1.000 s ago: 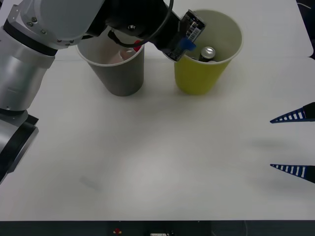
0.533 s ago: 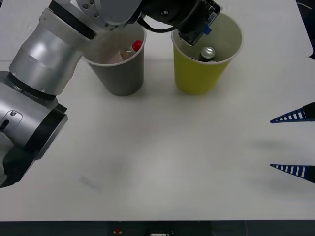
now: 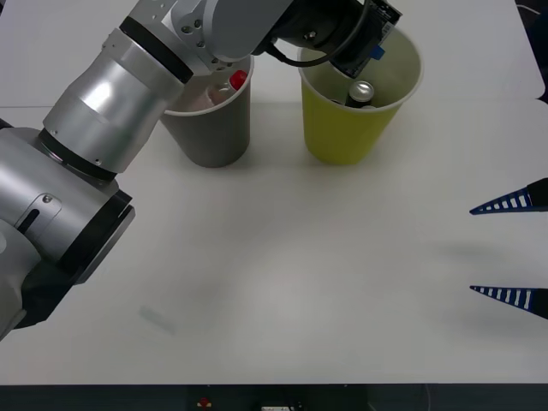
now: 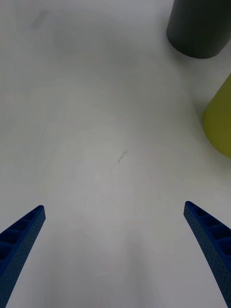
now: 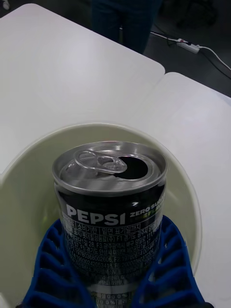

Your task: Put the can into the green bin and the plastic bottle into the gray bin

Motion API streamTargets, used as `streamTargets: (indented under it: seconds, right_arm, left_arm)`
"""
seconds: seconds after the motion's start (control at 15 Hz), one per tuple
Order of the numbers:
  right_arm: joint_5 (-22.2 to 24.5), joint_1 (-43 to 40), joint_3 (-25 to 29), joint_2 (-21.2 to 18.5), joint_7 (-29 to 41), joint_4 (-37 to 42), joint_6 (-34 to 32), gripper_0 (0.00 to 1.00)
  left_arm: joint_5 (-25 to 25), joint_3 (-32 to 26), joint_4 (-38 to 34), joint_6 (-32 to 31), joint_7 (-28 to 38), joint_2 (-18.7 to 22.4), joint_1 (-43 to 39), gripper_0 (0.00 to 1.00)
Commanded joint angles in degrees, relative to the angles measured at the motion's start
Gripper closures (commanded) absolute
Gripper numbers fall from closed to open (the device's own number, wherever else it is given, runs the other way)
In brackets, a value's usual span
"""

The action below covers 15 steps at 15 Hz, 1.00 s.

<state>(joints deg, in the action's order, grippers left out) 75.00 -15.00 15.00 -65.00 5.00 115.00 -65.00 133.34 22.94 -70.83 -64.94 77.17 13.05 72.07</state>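
Note:
My left gripper is shut on a black can and holds it over the back rim of the green bin. In the left wrist view the can stands upright between the blue fingers, silver top up, above the green bin's mouth. Another can lies inside that bin. The gray bin stands to its left, and the plastic bottle's red cap shows inside it. My right gripper waits open at the table's right edge, its fingers wide apart.
The two bins stand side by side at the back of the white table. The right wrist view shows the gray bin and the green bin from the side. A person's legs stand beyond the table's far edge.
The left arm has swung to the right with the can, from above the left side of the green bin's mouth to further right above it. The right arm has stayed still.

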Motion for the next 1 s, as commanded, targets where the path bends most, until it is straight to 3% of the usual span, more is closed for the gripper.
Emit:
streamTargets:
  seconds: [0.07, 0.47, 0.6, 0.87, 1.0]
  right_arm:
    - [0.00, 0.00, 0.00, 0.00, 0.00, 0.00, 0.00, 0.00]
    - [0.00, 0.00, 0.00, 0.00, 0.00, 0.00, 0.00, 0.00]
    - [0.00, 0.00, 0.00, 0.00, 0.00, 0.00, 0.00, 0.00]
    - [0.00, 0.00, 0.00, 0.00, 0.00, 0.00, 0.00, 0.00]
    - [0.00, 0.00, 0.00, 0.00, 0.00, 0.00, 0.00, 0.00]
  left_arm:
    - [-0.18, 0.00, -0.01, -0.01, -0.09, -0.04, 0.00, 0.00]
    - [-2.38, -0.09, -1.15, -0.01, -4.83, 0.93, -0.97, 0.00]
    - [-4.40, -0.09, -7.21, -0.10, -6.33, 4.00, -4.48, 0.00]
    - [-13.54, -2.37, -20.22, -0.01, -13.89, 12.53, -13.71, 0.00]
    - [-16.62, -4.04, -27.34, -0.10, -14.68, 16.04, -18.90, 0.00]
